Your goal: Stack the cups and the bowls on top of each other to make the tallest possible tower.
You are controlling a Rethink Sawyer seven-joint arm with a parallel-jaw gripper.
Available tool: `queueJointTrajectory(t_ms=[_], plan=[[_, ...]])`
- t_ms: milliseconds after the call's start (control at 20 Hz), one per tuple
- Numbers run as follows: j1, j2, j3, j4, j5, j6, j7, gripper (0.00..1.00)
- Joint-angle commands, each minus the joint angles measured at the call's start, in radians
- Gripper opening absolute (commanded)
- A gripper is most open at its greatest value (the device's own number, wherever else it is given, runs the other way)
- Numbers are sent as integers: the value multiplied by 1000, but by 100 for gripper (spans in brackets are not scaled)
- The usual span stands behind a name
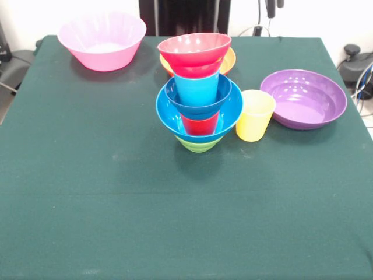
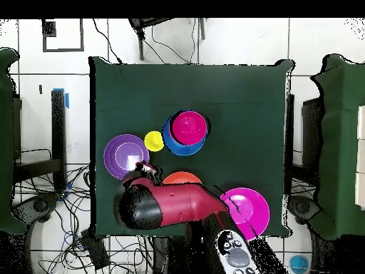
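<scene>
The tower (image 1: 198, 111) stands mid-table: green bowl (image 1: 198, 143) at the bottom, then large blue bowl (image 1: 230, 111), red cup (image 1: 200, 123), small blue bowl (image 1: 198, 105) and sky-blue cup (image 1: 197, 88), with the small red bowl (image 1: 194, 48) on top. From overhead the red bowl (image 2: 189, 127) covers the blue bowl (image 2: 178, 146). The yellow cup (image 1: 254, 115) stands upright just right of the tower. The gripper (image 2: 145, 170) is drawn back beside the purple bowl (image 2: 126, 155); only its tip (image 1: 271, 7) shows at the top edge of the front view.
The orange bowl (image 1: 228, 61) sits behind the tower, partly under the arm (image 2: 171, 205) from overhead. The purple bowl (image 1: 303, 98) lies at the right. The pink bowl (image 1: 104, 39) stands at the far left corner.
</scene>
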Motion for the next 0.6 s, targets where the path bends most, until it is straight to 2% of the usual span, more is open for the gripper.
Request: queueJointTrajectory(t_ms=[50,450,600], plan=[[59,116,-101,-20,-30,-48,238,100],[173,166,-194,-73,-62,-62,318,100],[266,253,-295,-153,-96,-54,345,100]])
